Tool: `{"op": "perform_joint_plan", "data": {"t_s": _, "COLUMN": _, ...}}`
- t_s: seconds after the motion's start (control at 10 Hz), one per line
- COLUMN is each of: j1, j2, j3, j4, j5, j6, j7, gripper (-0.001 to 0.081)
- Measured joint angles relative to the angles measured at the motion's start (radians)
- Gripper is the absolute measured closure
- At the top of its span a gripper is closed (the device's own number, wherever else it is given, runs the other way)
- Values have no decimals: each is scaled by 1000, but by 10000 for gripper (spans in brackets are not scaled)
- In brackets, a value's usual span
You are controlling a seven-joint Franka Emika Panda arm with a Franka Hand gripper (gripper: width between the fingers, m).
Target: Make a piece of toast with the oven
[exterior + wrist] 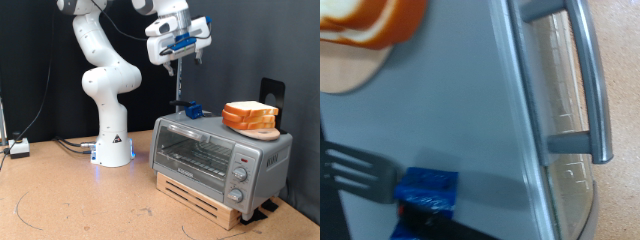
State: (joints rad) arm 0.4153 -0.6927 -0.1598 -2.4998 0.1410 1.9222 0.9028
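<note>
The silver oven (215, 155) stands on a wooden pallet at the exterior view's right, its glass door shut. In the wrist view I see the oven's top (450, 110) and the grey bar handle (588, 80). A stack of bread slices (250, 115) rests on a round wooden board on the oven's top; its edge shows as bread (365, 20) in the wrist view. No single piece of toast shows apart from the stack. My gripper (186, 48) hangs high above the oven's left end. Its fingers do not show in the wrist view.
A fork (360, 172) with a blue piece (425, 192) lies on the oven top. In the exterior view a thin rod stands in the background behind a blue object (192, 110) there. Two knobs (240, 172) sit on the oven's right panel. The robot base (112, 145) stands behind.
</note>
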Motion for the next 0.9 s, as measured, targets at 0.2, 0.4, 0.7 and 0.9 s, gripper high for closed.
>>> {"op": "perform_joint_plan", "data": {"t_s": 0.2, "j1": -14, "j2": 39, "j3": -5, "j4": -29, "j5": -16, "j6": 28, "j7": -2, "gripper": 2}}
{"op": "perform_joint_plan", "data": {"t_s": 0.4, "j1": -15, "j2": 49, "j3": -9, "j4": -30, "j5": -15, "j6": 36, "j7": -2, "gripper": 2}}
{"op": "perform_joint_plan", "data": {"t_s": 0.7, "j1": 43, "j2": 21, "j3": -51, "j4": -32, "j5": 128, "j6": 94, "j7": -173, "gripper": 2}}
{"op": "perform_joint_plan", "data": {"t_s": 0.9, "j1": 41, "j2": 26, "j3": -51, "j4": -71, "j5": 118, "j6": 130, "j7": -198, "gripper": 2}}
